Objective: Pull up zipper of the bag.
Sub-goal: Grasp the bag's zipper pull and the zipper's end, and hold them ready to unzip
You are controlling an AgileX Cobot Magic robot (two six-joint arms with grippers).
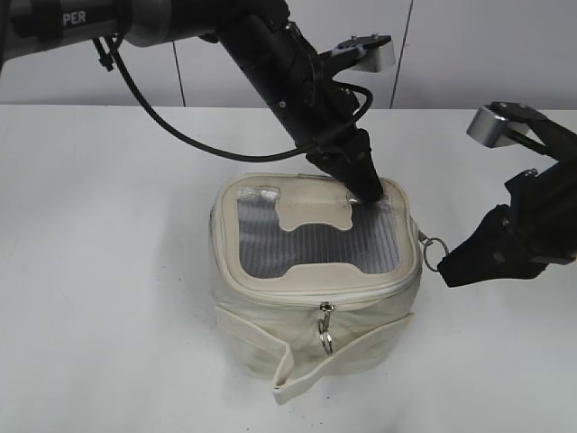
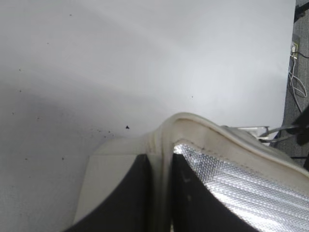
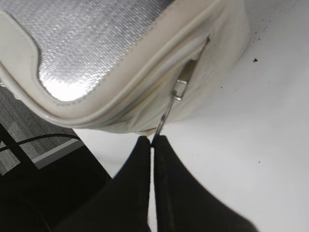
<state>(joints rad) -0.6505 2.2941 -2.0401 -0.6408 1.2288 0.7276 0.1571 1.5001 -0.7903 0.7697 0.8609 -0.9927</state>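
Zipper track, thin cream [image 3: 193, 60], along rim of boxy cream fabric bag with grey mesh window [image 1: 315, 280], mid-table. Right gripper [image 3: 152, 140] pinched shut on round silver ring pull [image 1: 435, 244] at bag's right corner; left gripper [image 2: 161, 159] clamped on rear rim. Risk: thin ring slipping out, or bag dragging if rim hold fails. Second slider [image 1: 325, 311] and loose cream strap [image 1: 297, 365] at front, apart. White table [image 1: 108, 271]

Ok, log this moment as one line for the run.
left gripper: clamped on bag top rim | right gripper: shut on zipper ring pull | second slider: front, untouched
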